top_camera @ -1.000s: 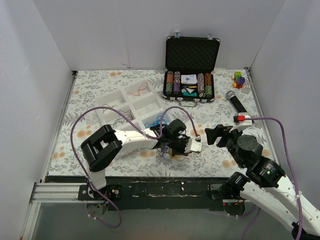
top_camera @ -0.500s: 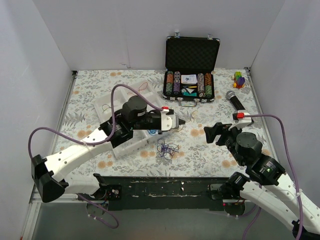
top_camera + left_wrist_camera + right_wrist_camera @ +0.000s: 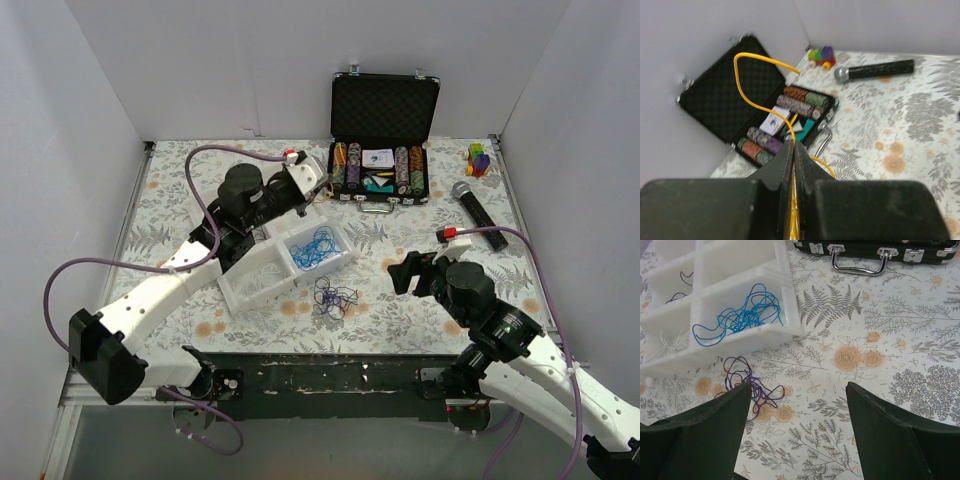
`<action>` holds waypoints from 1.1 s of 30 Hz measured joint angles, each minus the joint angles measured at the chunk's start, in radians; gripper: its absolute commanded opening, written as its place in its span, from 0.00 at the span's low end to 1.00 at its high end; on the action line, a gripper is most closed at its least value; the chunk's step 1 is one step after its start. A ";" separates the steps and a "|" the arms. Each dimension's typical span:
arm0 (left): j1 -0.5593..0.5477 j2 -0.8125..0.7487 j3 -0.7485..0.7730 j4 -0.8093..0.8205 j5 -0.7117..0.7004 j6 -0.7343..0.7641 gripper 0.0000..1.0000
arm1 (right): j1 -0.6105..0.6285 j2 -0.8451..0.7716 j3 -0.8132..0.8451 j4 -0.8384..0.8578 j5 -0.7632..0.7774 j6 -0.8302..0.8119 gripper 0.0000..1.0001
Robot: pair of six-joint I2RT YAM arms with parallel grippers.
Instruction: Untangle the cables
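A small purple tangle of cables [image 3: 335, 297] lies on the floral table just in front of the white compartment tray [image 3: 250, 287]. A blue cable [image 3: 315, 248] lies loose in the tray's near right compartment. My left gripper [image 3: 316, 184] is raised above the tray's far end, shut on a thin yellow-orange cable [image 3: 760, 107] that loops up from between the jaws [image 3: 794, 146]. My right gripper [image 3: 408, 270] is open and empty, to the right of the purple tangle [image 3: 747, 385]. The blue cable [image 3: 740, 317] also shows in the right wrist view.
An open black case of poker chips [image 3: 384, 120] stands at the back centre. A microphone [image 3: 477, 205] and a small coloured toy [image 3: 479, 158] lie at the back right. Thin dark and white wires lie in other tray compartments [image 3: 675, 295].
My left arm has risen from the tangle and swung back and left over the tray with the yellow-orange cable in its jaws. My right gripper has shifted slightly left.
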 measured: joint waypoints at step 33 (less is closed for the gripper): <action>0.303 0.446 -0.123 0.125 0.046 -0.001 0.35 | 0.000 -0.036 -0.019 0.040 -0.012 -0.003 0.85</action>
